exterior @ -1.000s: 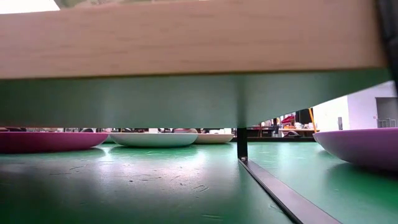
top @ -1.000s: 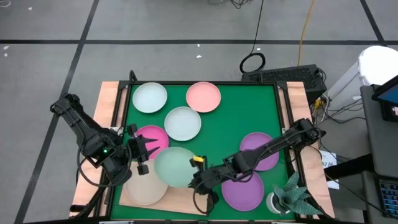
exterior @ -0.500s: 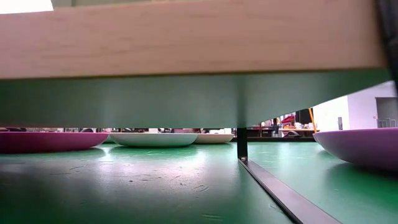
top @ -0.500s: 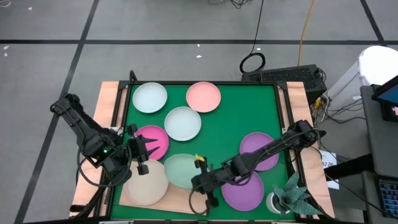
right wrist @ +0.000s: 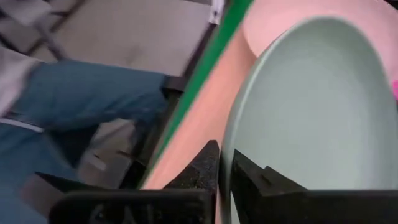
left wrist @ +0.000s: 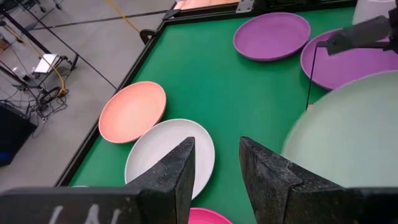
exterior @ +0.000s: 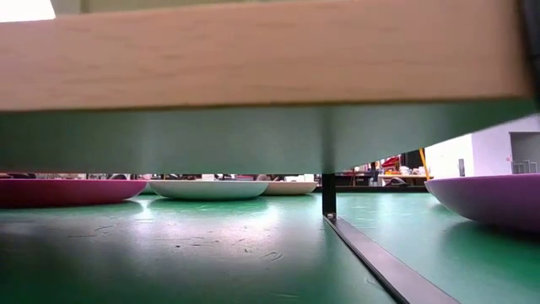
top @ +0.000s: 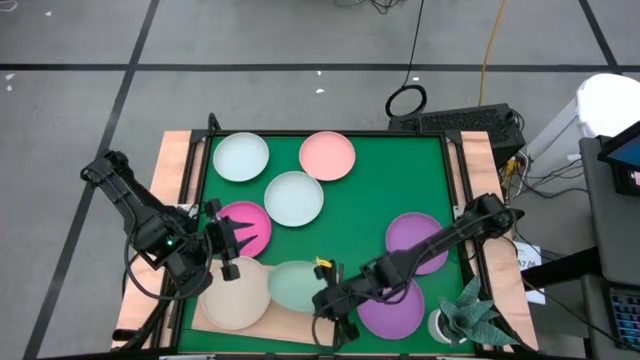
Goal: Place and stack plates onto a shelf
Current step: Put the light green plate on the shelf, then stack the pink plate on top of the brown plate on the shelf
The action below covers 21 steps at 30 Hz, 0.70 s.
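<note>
Right claw [top: 322, 296] pinches pale green plate [top: 296, 284] rim over shelf [top: 300, 322], near desk's front edge; I fear slip onto beige plate [top: 236, 292]. Left claw [top: 228, 243] open, idle.

Even bright overhead light, soft shadows; pale glare on green mat [exterior: 211, 245] in low view; right wrist view blurred.

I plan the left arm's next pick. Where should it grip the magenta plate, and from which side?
Likely the magenta plate's raised rim on the edge facing the left gripper, which hovers open right beside it. The plate lies flat and shallow, so only its thin rim offers a pinch.
</note>
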Each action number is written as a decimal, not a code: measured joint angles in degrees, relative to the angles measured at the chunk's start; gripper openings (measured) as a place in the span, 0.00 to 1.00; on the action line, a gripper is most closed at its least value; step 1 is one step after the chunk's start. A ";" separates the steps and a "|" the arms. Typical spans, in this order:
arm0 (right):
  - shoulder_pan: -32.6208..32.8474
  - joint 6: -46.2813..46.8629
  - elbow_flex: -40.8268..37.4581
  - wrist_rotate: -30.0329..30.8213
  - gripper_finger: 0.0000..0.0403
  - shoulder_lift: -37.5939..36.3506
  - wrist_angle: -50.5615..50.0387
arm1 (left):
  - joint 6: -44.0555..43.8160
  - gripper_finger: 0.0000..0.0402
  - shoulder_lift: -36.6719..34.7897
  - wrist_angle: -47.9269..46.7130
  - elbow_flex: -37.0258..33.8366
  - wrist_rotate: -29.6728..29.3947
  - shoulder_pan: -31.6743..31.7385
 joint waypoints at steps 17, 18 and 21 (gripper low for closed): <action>-1.11 -0.09 -2.08 -4.12 0.15 -0.07 2.73 | -0.30 0.33 0.00 0.01 0.00 0.00 0.00; -1.12 0.46 -2.08 -3.92 0.15 -0.07 2.66 | -0.36 0.33 0.00 0.00 0.00 0.00 0.00; -1.49 1.71 -2.08 -3.67 0.15 -0.06 2.46 | -0.44 0.33 0.00 0.02 0.00 0.00 0.00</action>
